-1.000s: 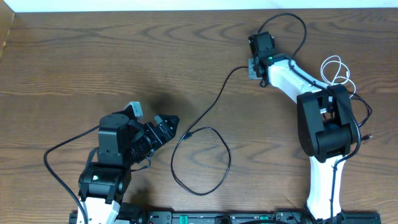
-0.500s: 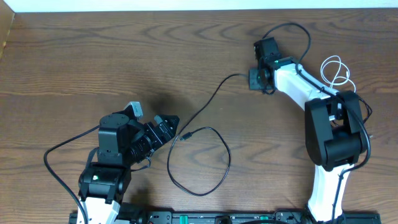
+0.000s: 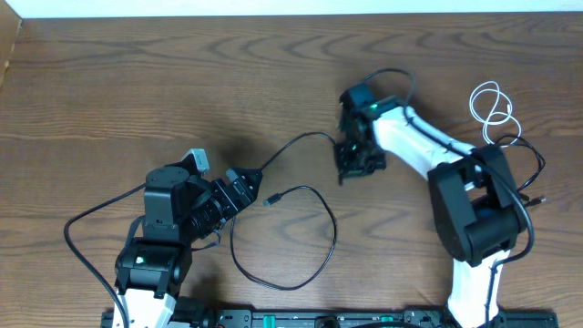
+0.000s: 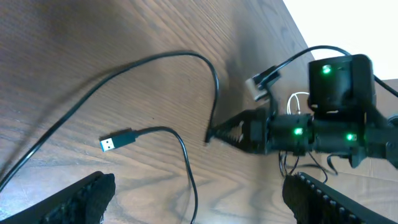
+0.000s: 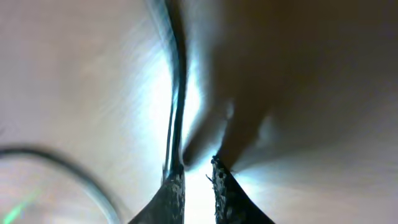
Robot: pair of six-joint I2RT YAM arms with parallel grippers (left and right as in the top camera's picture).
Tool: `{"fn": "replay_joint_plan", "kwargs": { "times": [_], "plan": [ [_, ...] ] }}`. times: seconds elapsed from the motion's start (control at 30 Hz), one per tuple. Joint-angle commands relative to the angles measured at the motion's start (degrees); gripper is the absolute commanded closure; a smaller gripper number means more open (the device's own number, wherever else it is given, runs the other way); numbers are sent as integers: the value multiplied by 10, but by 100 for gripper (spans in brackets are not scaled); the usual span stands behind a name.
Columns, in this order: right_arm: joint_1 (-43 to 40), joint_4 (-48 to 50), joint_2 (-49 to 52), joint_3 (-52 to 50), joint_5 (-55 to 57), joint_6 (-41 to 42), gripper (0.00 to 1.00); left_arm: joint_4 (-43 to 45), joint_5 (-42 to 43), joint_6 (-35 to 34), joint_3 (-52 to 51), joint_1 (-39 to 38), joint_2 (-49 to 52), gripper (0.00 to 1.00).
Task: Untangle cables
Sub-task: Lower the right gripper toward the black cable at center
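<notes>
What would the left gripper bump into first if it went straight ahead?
Probably the black cable, whose plug lies just ahead; the left gripper might pass above it, though.

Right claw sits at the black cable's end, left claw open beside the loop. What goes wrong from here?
1. Slip: in the right wrist view the black cable meets the right claw at only one fingertip, at its very tip, with a slim gap between the fingers. A pull may drop it.
2. Snag: the same cable runs close by the open left claw, with its USB plug just ahead. Dragging could catch there.
</notes>
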Motion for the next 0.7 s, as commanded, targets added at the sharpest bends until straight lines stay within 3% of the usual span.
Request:
{"fn": "replay_joint_plan", "kwargs": {
  "times": [0.0, 0.3, 0.33, 0.37, 0.4, 0.53, 0.67],
  "plan": [
    [41, -12, 73, -49, -16, 8, 84, -1, -5, 12, 10, 2, -2, 8],
    [133, -30, 73, -54, -14, 8, 81, -1, -5, 12, 10, 2, -2, 8],
    [137, -40, 73, -52, -14, 8, 78, -1, -5, 12, 10, 2, -2, 8],
    [138, -56, 73, -47, -13, 8, 65, -1, -5, 12, 10, 2, -2, 8],
    [138, -70, 73, -41, -10, 8, 60, -1, -5, 12, 10, 2, -2, 8],
    [135, -134, 68, 5, 27, -14, 48, -1, -5, 12, 10, 2, -2, 8],
    [136, -146, 67, 30, -19, -89, 38, -1, -5, 12, 10, 2, -2, 8]
  ]
}}
